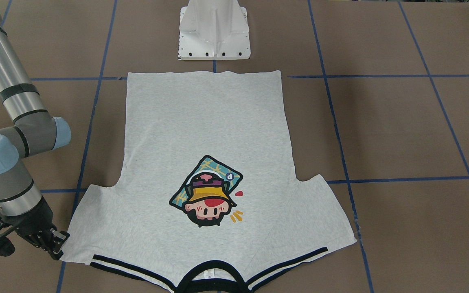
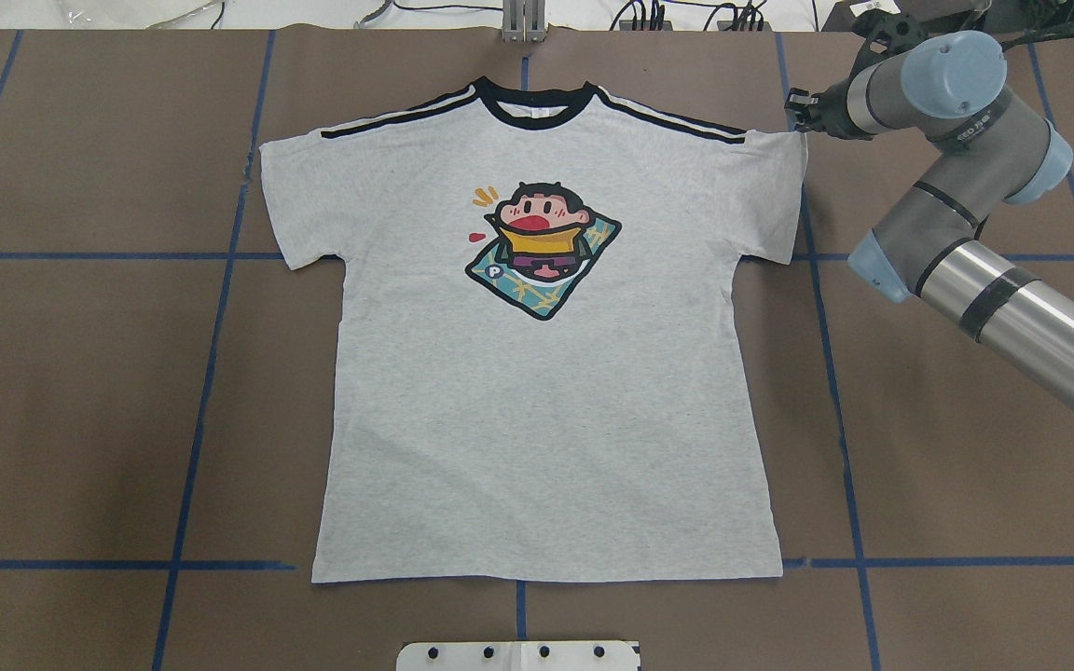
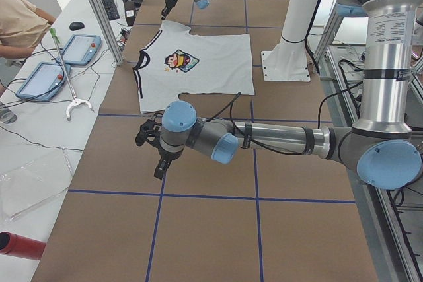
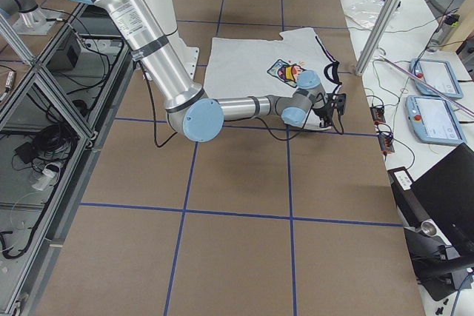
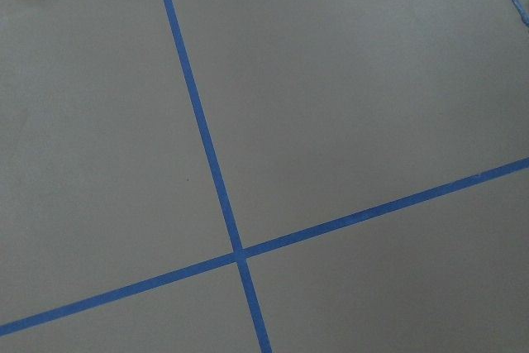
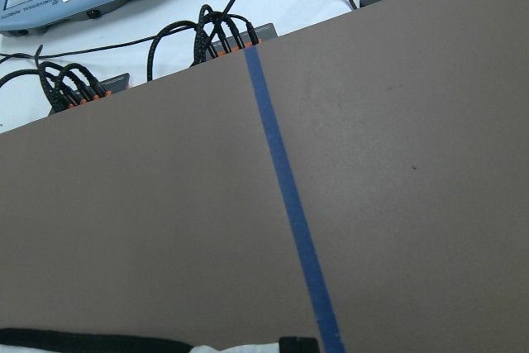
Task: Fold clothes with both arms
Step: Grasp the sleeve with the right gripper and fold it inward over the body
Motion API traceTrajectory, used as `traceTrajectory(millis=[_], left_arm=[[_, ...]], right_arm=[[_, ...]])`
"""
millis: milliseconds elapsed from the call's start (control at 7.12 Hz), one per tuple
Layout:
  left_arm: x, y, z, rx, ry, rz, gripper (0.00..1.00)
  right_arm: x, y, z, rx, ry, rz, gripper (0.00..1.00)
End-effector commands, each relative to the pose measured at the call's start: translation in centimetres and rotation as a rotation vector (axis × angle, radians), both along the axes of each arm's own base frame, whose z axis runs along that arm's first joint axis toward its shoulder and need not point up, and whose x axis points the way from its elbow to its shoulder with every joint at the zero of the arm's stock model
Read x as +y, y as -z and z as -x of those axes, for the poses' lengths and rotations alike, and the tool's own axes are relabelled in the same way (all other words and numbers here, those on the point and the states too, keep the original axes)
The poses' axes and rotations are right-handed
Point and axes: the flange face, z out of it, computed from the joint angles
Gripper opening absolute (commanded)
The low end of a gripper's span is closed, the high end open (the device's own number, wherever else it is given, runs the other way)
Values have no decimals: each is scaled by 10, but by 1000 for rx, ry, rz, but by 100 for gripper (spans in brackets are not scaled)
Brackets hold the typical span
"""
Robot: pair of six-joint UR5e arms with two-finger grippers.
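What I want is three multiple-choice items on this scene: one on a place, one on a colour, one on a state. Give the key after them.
1. The right gripper is:
A. at a sleeve tip
B. at the bottom hem
C. off the table

2. The shirt's collar is:
A. red
B. black
C. blue

3. The shirt lies:
A. folded in half
B. bunched in a heap
C. spread flat, print up

Key:
1. A, since the overhead view shows the gripper at the sleeve's outer corner.
2. B, since a black band rings the neck opening.
3. C, since both sleeves and the hem lie spread out and the print shows.
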Motion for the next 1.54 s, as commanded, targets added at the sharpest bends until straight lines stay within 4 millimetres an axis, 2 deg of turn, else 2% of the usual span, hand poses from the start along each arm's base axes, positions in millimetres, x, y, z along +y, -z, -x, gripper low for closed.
traceTrajectory(millis=[0, 140, 281, 421, 561, 702, 842, 982, 1123, 1263, 1404], left_arm=[[0, -1, 0, -1, 1, 1, 100], [-1, 0, 0, 0, 0, -2, 100], [-1, 2, 0, 0, 0, -5, 100], [-1, 3, 0, 0, 0, -7, 100], [-1, 4, 0, 0, 0, -10, 100], [-1, 6, 0, 1, 1, -12, 100], [-1, 7, 0, 1, 1, -13, 100], [-1, 7, 0, 1, 1, -13, 100], [-1, 7, 0, 1, 2, -14, 100], [-1, 7, 0, 2, 3, -9, 100], [-5, 7, -2, 17, 31, 26, 100]], right_arm=[[15, 57, 19, -48, 27, -55, 0], [16, 109, 51, -37, 58, -40, 0], [20, 163, 97, 7, 74, -22, 0], [29, 178, 134, 86, 41, -13, 0], [12, 178, 155, 137, 15, 0, 0], [-2, 173, 162, 181, -15, 7, 0], [-3, 167, 162, 193, -21, 9, 0], [-4, 169, 163, 192, -21, 8, 0], [-3, 168, 164, 193, -20, 9, 30], [2, 166, 170, 205, -15, 0, 99], [3, 171, 168, 197, -9, -8, 100]])
